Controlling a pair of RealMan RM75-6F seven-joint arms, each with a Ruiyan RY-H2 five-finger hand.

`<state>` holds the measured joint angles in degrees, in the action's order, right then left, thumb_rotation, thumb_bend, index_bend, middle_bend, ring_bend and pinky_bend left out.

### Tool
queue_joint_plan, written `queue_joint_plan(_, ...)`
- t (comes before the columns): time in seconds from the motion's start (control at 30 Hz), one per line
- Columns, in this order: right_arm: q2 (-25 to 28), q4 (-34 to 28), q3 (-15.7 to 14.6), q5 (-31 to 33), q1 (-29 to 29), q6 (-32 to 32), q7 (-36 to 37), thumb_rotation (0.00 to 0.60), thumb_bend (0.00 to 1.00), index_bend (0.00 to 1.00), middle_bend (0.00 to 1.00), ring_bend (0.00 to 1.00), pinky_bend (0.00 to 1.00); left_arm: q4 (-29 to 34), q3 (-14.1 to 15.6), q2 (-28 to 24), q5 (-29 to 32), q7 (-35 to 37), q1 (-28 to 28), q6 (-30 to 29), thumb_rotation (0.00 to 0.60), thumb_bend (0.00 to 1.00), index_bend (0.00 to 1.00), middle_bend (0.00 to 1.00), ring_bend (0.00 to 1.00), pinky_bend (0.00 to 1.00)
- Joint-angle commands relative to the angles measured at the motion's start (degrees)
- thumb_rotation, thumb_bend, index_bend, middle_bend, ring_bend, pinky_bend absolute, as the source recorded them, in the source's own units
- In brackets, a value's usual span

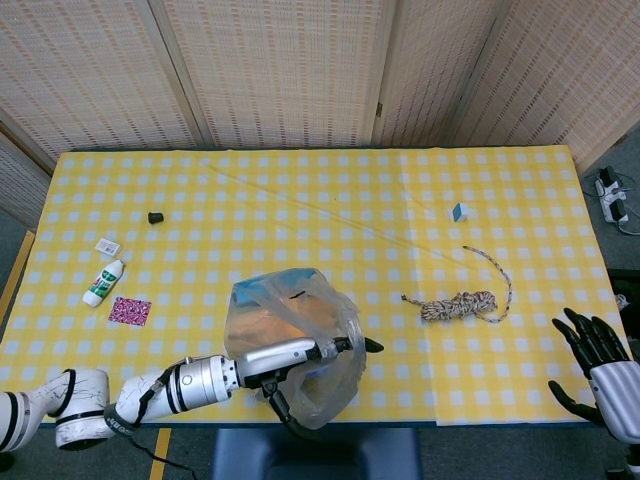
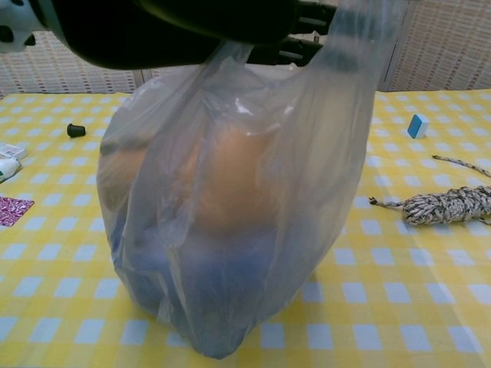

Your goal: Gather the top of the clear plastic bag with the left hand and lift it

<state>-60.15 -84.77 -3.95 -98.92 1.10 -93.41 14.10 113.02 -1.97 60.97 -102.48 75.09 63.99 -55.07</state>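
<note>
The clear plastic bag (image 1: 290,330) stands near the table's front edge, holding something orange and something blue. In the chest view the bag (image 2: 230,230) fills the middle, its bottom touching the yellow checked cloth. My left hand (image 1: 310,352) is at the gathered top of the bag; the left hand (image 2: 192,23) shows dark along the upper edge of the chest view, its fingers open against the plastic. My right hand (image 1: 592,348) hangs off the table's front right corner, fingers spread, holding nothing.
A coil of rope (image 1: 462,303) lies right of the bag. A small blue block (image 1: 458,211) sits further back. At the left are a white bottle (image 1: 103,282), a pink patterned square (image 1: 130,310), a small white tag (image 1: 107,245) and a black cap (image 1: 155,217).
</note>
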Motion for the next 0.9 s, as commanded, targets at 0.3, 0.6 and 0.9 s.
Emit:
queue_joint_plan(0.3,0.0,0.1,0.1,0.1,-0.1,0.2,0.0,0.6,0.34,0.0,0.0,0.0,0.0,-1.7,-0.2,1.5,-0.3,10.2,2.4,-2.1,0.6,0.08,0.0,0.08,0.0,0.2)
queue_joint_plan(0.6,0.0,0.1,0.2,0.4,-0.1,0.2,0.1,0.6,0.34,0.0,0.0,0.0,0.0,-3.1,-1.4,3.4,2.9,18.6,3.8,-1.4,0.6,0.11,0.0,0.08,0.02,0.28)
queue_joint_plan(0.9,0.2,0.2,0.3,0.7,-0.1,0.2,0.5,0.6,0.34,0.0,0.0,0.0,0.0,-2.9,-1.6,3.7,5.4,23.7,3.9,-1.0,0.6,0.13,0.15,0.3,0.32,0.57)
